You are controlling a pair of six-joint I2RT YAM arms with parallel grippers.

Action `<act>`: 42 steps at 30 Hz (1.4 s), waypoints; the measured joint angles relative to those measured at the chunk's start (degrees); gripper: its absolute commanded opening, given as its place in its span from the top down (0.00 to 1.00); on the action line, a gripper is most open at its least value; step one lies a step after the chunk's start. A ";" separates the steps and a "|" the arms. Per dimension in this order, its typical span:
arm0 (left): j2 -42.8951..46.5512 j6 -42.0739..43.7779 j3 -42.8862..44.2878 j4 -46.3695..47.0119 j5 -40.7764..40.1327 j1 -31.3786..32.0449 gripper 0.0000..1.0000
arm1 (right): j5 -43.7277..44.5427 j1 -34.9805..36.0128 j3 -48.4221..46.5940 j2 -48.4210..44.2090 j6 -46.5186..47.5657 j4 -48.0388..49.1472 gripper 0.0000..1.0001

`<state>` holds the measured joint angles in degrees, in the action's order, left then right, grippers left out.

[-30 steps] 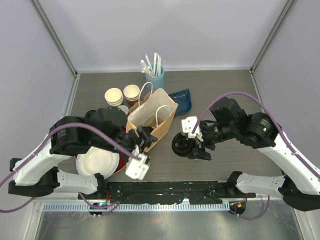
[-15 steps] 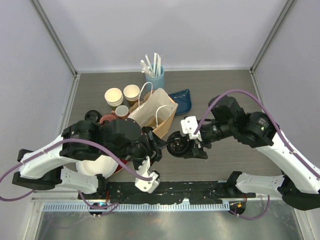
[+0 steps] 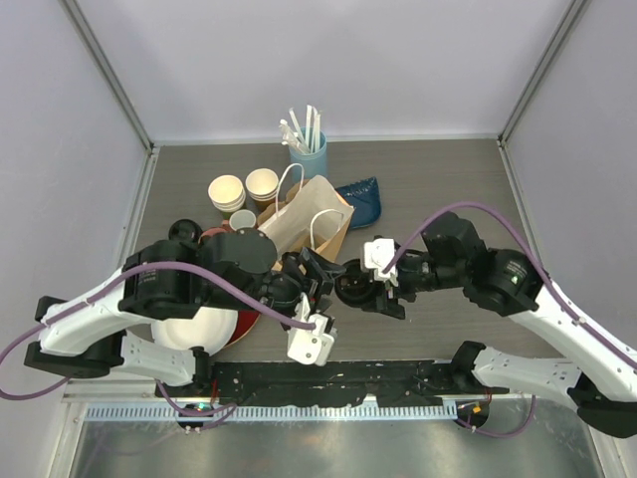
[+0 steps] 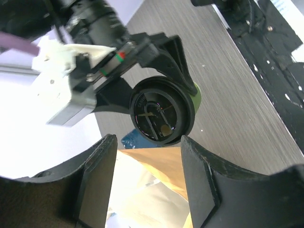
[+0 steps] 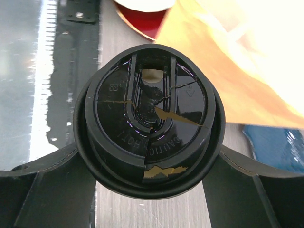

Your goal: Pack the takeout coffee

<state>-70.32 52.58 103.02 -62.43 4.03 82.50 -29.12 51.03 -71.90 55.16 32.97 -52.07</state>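
Grey table (image 3: 438, 179): right fingers (image 5: 42, 190) hold green cup (image 4: 195, 96) near bag's (image 3: 299, 224) edge.

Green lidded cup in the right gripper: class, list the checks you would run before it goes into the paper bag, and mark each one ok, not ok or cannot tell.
1. Grip: the right gripper has a finger on each side of the green cup. ok
2. Lid: the black lid sits on the rim all round. ok
3. Left gripper: jaws apart, nothing clamped. ok
4. Paper bag: mouth wide enough to take the cup. cannot tell
5. Way in: in the top view the left gripper sits between cup and bag. not ok
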 measured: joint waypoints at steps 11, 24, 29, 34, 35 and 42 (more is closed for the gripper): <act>3.04 -6.97 -3.65 10.40 -7.65 -0.50 0.39 | 21.73 -15.04 12.83 -6.97 -9.29 25.24 0.34; 5.88 -9.01 -6.69 14.01 -10.54 -3.26 0.38 | 25.81 -36.46 35.36 18.75 -24.11 78.77 0.37; 7.89 -8.98 -8.61 14.32 -10.82 -3.78 0.38 | 25.44 -40.96 39.39 29.18 -28.76 99.91 0.39; 8.76 -8.70 -9.79 14.91 -11.43 -3.91 0.38 | 26.71 -42.14 40.65 40.37 -30.38 114.95 0.38; 8.87 -8.68 -9.94 15.08 -11.54 -3.96 0.38 | 26.84 -42.12 40.44 42.51 -30.38 116.96 0.39; 9.79 -8.66 -10.88 15.52 -11.98 -5.40 0.38 | 25.99 -42.12 34.97 51.15 -29.83 120.78 0.39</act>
<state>-60.53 43.92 92.14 -46.92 -7.94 77.10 -3.14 8.91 -36.93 106.30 3.14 68.71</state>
